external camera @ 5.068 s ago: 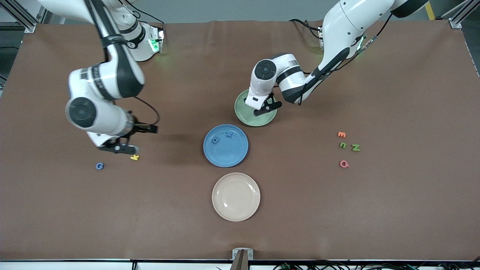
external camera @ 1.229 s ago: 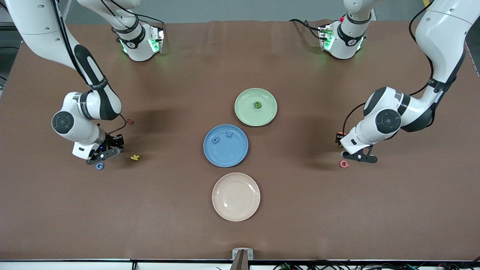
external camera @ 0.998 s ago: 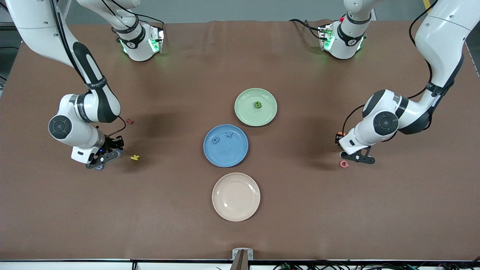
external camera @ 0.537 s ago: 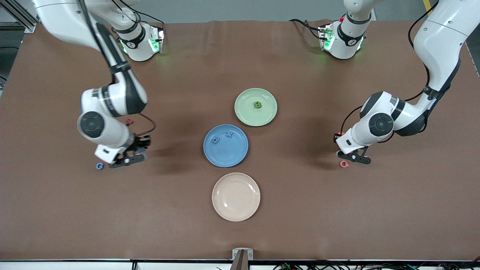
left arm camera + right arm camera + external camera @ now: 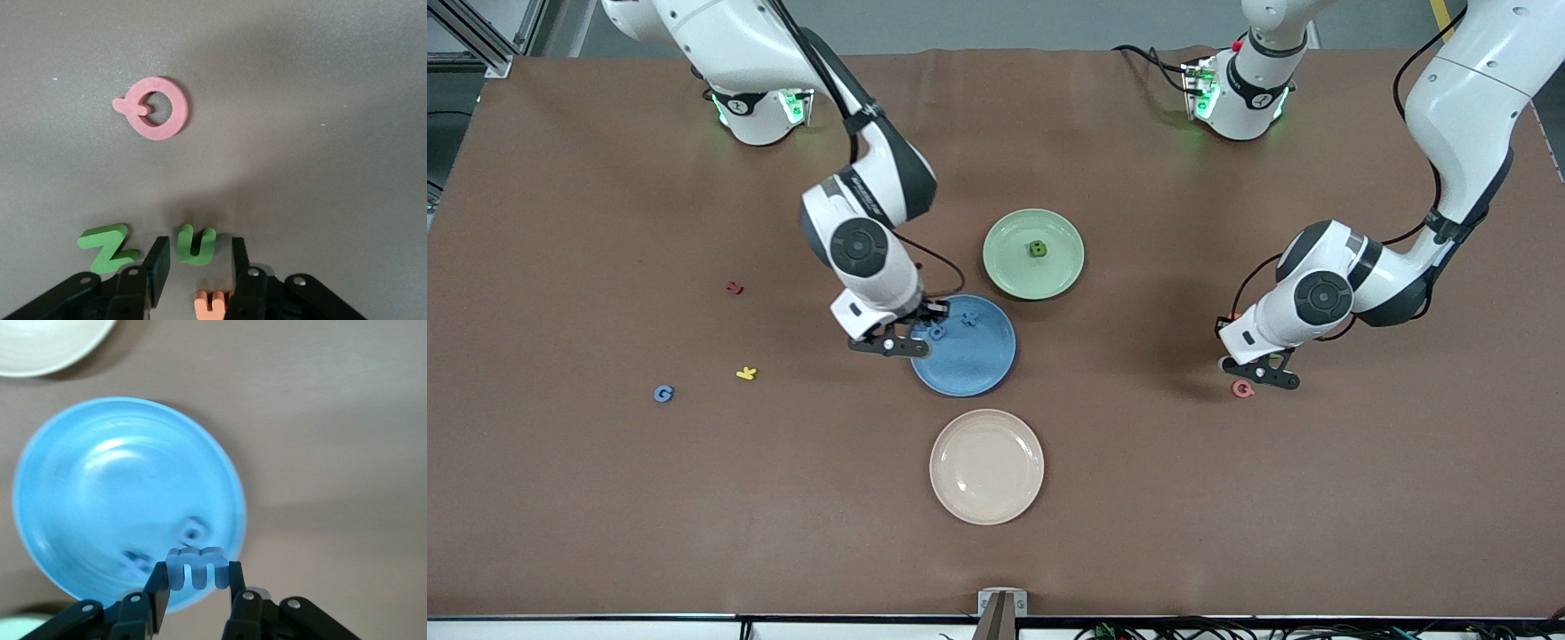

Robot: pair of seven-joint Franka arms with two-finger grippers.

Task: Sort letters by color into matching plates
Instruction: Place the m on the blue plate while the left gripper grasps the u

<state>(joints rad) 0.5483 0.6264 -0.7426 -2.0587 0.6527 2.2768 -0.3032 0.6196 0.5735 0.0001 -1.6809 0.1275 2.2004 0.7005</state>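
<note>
Three plates—blue plate (image 5: 969,356) with two blue letters, green plate (image 5: 1009,258) with one, cream plate (image 5: 985,467); right gripper (image 5: 895,342) over blue rim clamps blue letter (image 5: 197,567); left gripper (image 5: 197,267) straddles green U (image 5: 195,245), not yet pinched.

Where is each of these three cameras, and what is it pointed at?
Front view: high across the table, facing both arms; shows the blue plate, green plate, cream plate and scattered letters.
Left wrist view: on the left arm's wrist, looking down past the left gripper, which straddles a green letter, with a pink letter nearby.
Right wrist view: on the right arm's wrist, looking down past the right gripper, which holds a blue letter.
Shared: front and right wrist views both show the blue plate.
</note>
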